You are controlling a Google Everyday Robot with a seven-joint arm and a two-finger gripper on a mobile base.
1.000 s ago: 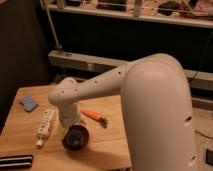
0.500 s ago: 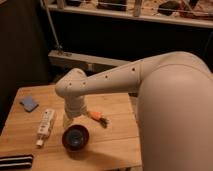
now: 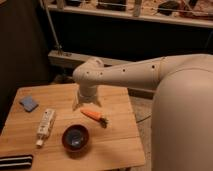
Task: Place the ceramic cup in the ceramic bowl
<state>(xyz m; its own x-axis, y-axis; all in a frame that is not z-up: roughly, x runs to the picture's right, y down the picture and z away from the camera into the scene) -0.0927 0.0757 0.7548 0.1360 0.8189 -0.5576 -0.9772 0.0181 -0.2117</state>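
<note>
The ceramic bowl (image 3: 76, 137), round and reddish-brown with a dark rim, sits on the wooden table (image 3: 120, 145) near the front. A small pale-blue shape in its middle looks like the ceramic cup (image 3: 76, 142), though I cannot be sure. My gripper (image 3: 86, 103) points down above the table's far middle, behind the bowl and apart from it. The white forearm runs off to the right.
An orange carrot (image 3: 93, 115) lies just in front of the gripper. A white tube (image 3: 45, 125) lies left of the bowl, with a flat blue square pad (image 3: 28, 103) beyond it. A dark striped object (image 3: 15, 161) sits at the front left corner. A shelf rail (image 3: 65, 56) runs behind the table.
The gripper was down at the bowl a second ago. It has since lifted and drawn back toward the far side of the table, leaving the bowl uncovered.
</note>
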